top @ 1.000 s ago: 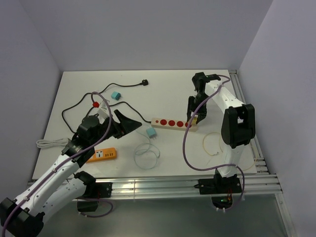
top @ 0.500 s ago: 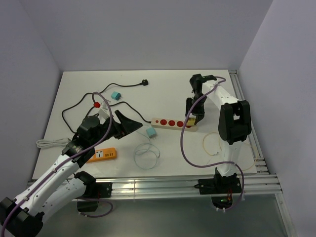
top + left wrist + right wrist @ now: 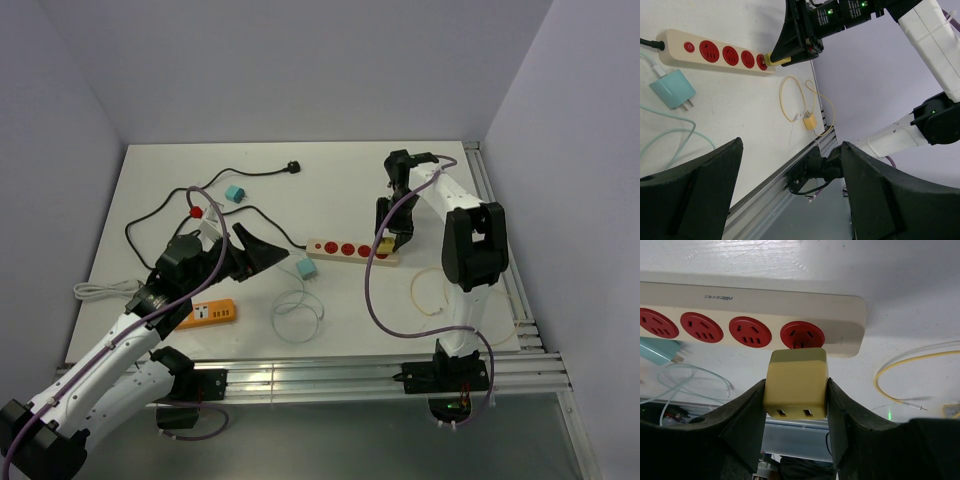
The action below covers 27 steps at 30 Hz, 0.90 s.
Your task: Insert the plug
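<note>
A yellow plug (image 3: 796,382), a square block with two USB ports, is clamped between the fingers of my right gripper (image 3: 796,390). Its front end meets the rightmost red socket (image 3: 802,334) of the cream power strip (image 3: 755,305), and its prongs are hidden. From above, the right gripper (image 3: 388,240) stands at the right end of the strip (image 3: 345,249). My left gripper (image 3: 262,250) hovers left of the strip, open and holding nothing. Its wrist view looks between the wide-apart fingers of the left gripper (image 3: 790,145) at the strip (image 3: 670,40) and the plug (image 3: 776,60).
A teal charger (image 3: 306,268) with a coiled white cable lies just below the strip's left end. An orange adapter (image 3: 207,313), a black cable with its plug (image 3: 293,167) and a small teal block (image 3: 234,193) lie on the left. A yellow cable loop (image 3: 430,290) lies right; rails (image 3: 350,375) edge the front.
The right arm moved slightly down with the plug and is still moving slowly. The plug stays at the strip's right end. The left arm has not moved.
</note>
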Each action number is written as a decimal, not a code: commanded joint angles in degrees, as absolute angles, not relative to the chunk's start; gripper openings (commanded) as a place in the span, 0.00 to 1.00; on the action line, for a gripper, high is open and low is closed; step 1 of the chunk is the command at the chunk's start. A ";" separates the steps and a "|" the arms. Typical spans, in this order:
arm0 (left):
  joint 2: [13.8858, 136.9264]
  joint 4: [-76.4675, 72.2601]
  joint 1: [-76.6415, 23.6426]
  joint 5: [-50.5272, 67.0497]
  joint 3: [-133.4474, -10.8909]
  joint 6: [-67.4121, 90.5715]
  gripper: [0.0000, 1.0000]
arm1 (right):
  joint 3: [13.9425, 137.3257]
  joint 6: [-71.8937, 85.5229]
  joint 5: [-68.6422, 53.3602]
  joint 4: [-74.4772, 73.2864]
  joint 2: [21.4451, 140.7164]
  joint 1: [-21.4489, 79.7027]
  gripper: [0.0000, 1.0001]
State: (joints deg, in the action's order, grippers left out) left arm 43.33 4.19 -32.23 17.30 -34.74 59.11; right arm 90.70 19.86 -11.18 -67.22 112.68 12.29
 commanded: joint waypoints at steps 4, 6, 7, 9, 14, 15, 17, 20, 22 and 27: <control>42.98 2.64 -32.43 18.28 -37.00 58.01 0.84 | 88.16 19.51 -10.55 -65.92 111.71 13.01 0.00; 42.98 2.72 -32.43 18.54 -37.09 58.01 0.84 | 87.98 19.60 -10.55 -65.92 111.45 12.92 0.00; 42.98 2.72 -32.43 18.46 -37.09 58.01 0.84 | 87.80 19.60 -10.55 -66.00 111.27 12.92 0.00; 42.89 2.90 -32.43 18.37 -37.18 57.92 0.84 | 87.63 19.69 -10.46 -66.18 111.27 13.09 0.00; 42.80 3.25 -32.43 18.37 -37.27 57.83 0.84 | 87.72 19.69 -10.20 -66.80 111.45 13.36 0.00; 42.80 3.25 -32.52 18.37 -37.35 57.75 0.84 | 87.71 19.60 -10.20 -66.88 111.36 13.36 0.00; 42.80 3.43 -32.43 18.19 -37.44 57.66 0.84 | 87.80 19.69 -10.28 -66.97 111.18 13.45 0.00; 42.80 3.34 -32.43 18.19 -37.44 57.66 0.84 | 87.72 19.86 -9.85 -66.97 110.74 13.45 0.00; 42.89 3.16 -32.43 18.19 -37.35 57.57 0.84 | 88.15 20.04 -9.32 -66.97 109.96 13.45 0.00; 43.50 2.99 -32.52 17.32 -37.00 56.69 0.84 | 89.38 20.65 -14.56 -67.06 106.00 15.02 0.00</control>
